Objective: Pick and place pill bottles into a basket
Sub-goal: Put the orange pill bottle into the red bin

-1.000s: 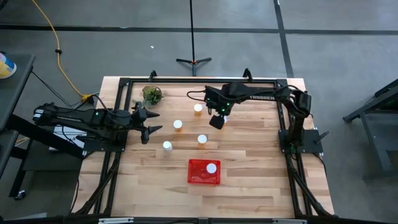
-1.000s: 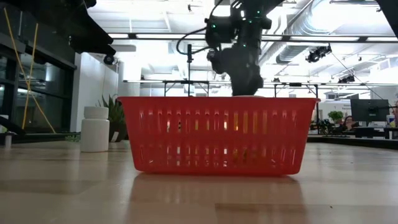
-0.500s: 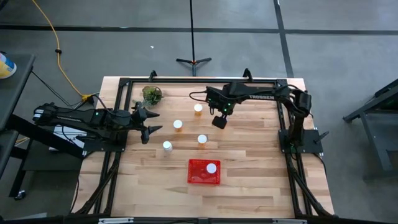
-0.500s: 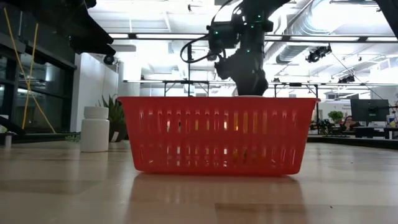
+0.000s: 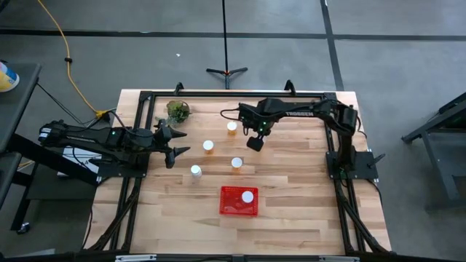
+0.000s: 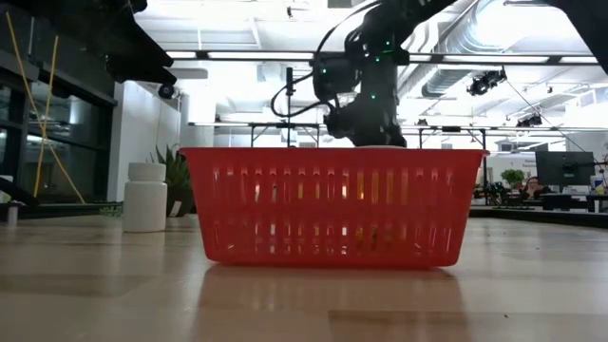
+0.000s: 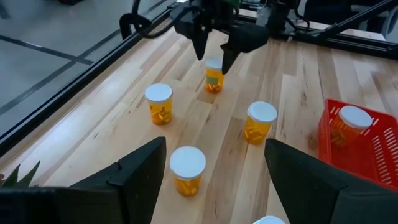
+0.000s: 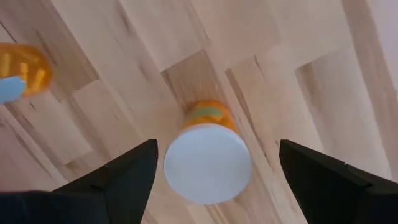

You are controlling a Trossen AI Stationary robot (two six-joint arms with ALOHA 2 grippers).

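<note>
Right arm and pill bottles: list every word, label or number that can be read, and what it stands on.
"TROSSEN": white lettering on the right arm in the high view, small, only just readable.
Pill bottles: one shows a pale label on its orange body, too blurred to read.
Basket: no text visible.
Nothing else readable.

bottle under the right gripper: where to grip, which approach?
Grip the orange body just below the white cap, coming straight down. That pill bottle stands upright on the table with bare wood around it, and the right gripper hangs above it, open, one finger on each side of the cap. The round body suits any closing direction.
</note>
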